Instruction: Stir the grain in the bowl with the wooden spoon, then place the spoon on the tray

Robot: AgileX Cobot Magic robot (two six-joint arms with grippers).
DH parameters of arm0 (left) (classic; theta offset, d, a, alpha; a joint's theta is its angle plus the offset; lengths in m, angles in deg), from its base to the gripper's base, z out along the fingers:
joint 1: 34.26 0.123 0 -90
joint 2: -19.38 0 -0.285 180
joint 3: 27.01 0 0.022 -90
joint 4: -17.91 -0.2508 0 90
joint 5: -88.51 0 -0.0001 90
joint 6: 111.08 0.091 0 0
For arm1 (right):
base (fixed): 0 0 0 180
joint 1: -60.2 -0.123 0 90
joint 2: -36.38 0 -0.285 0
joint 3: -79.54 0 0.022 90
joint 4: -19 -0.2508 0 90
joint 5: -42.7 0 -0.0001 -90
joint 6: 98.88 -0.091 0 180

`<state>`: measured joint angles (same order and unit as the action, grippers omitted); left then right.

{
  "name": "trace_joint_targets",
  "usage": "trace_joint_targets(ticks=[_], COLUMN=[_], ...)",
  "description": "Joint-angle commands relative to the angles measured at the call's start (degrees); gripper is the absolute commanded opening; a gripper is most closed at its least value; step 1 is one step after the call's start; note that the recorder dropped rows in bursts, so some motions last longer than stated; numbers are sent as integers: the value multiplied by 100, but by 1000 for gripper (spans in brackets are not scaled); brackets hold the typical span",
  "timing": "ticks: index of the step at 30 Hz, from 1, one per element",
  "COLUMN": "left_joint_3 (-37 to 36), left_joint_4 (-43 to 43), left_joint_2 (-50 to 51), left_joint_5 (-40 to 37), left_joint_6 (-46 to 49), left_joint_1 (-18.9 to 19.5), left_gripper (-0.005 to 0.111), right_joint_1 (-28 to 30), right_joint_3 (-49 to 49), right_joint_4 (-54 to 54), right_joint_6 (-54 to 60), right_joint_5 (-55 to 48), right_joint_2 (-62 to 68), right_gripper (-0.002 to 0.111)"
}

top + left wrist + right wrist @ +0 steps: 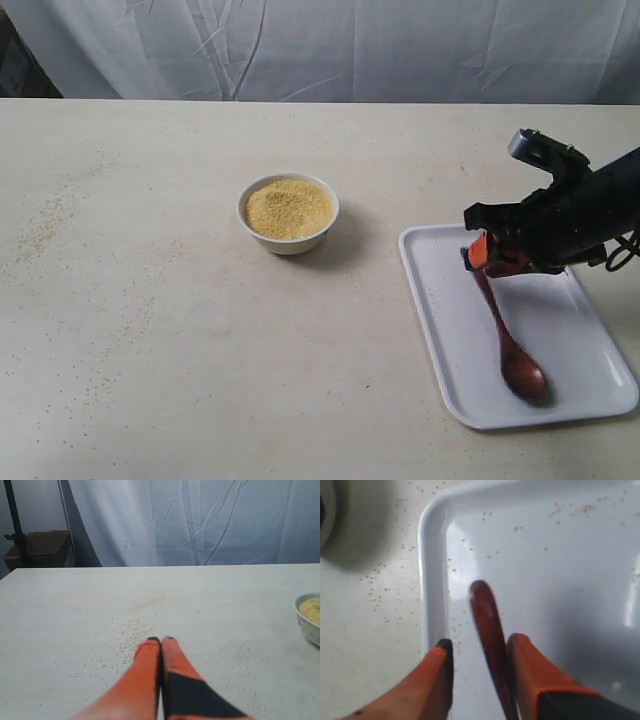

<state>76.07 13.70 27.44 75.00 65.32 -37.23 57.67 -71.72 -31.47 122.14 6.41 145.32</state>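
The white bowl of golden grain stands mid-table; its edge also shows in the left wrist view. The dark wooden spoon lies with its oval end down on the white tray and its handle slanting up into my right gripper. In the right wrist view that gripper is open: the spoon handle leans against one finger, with a clear gap to the other, above the tray's corner. My left gripper is shut and empty, high over the table well left of the bowl.
Loose grains are scattered over the table, thickest at the far left and in front of the left gripper. A white cloth backdrop hangs behind the table. A cardboard box sits beyond the table's far left corner.
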Motion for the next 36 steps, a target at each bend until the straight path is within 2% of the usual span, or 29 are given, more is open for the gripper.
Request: trace_joint_targets(ticks=[1,4,6,10,13,15,19,22,29,36], left_joint_3=[-30,-30,-30,-30,-30,-30,-30,-30,-30,-30], left_joint_4=[8,8,8,8,8,8,8,8,8,8], left_joint_2=[-28,-28,-28,-28,-28,-28,-28,-28,-28,-28], left_joint_5=[27,27,27,27,27,27,27,27,27,27], left_joint_6=[-19,-19,-19,-19,-19,-19,-19,-19,-19,-19], left_joint_1=[4,4,4,4,4,4,4,4,4,4], left_gripper=[0,0,0,0,0,0,0,0,0,0], right_joint_1=[8,8,8,-233,-362,-345,-331,-331,-331,-331], right_joint_3=[24,14,14,14,14,14,24,86,966,2517], right_joint_4=[428,869,843,1049,2102,3105,5653,6683,6665,6652], right_joint_6=[78,-356,-405,230,-45,-1132,-4304,-5396,-5629,-5618], right_joint_5=[247,382,331,-329,-776,-883,-1256,-1664,-1097,509], right_joint_2=[-59,-309,-716,-1427,-1900,-2202,-2981,-3754,-6149,-8415], right_gripper=[50,50,41,-1,1,1,1,1,1,1])
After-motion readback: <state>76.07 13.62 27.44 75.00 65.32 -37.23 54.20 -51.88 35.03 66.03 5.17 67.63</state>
